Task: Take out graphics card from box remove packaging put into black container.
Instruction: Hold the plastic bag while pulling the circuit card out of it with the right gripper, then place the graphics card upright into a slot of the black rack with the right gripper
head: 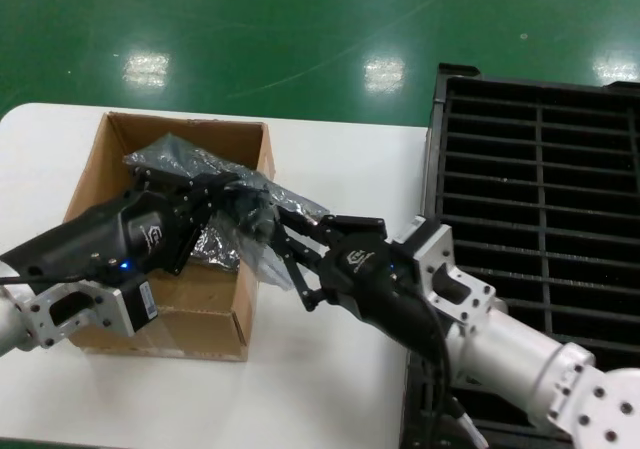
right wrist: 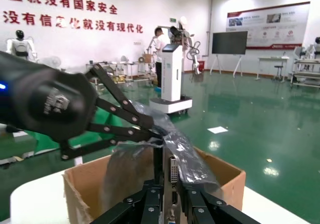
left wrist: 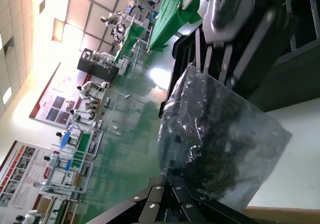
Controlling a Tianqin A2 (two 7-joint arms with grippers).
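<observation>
Left gripper [head: 222,191] pinches packaging [head: 205,174] over the box [head: 100,184] at table's left edge; right gripper [head: 275,231] clamps the graphics card's [right wrist: 173,170] bracket end.

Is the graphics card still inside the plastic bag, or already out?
Partly out. In the right wrist view the graphics card's bracket end shows bare below the packaging, which still covers the rest.

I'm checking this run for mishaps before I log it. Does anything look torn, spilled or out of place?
Nothing stands out. The plastic bag is crumpled, held above the cardboard box between the left gripper and right gripper, with the card's metal bracket showing at the right gripper. The black crate sits square.
</observation>
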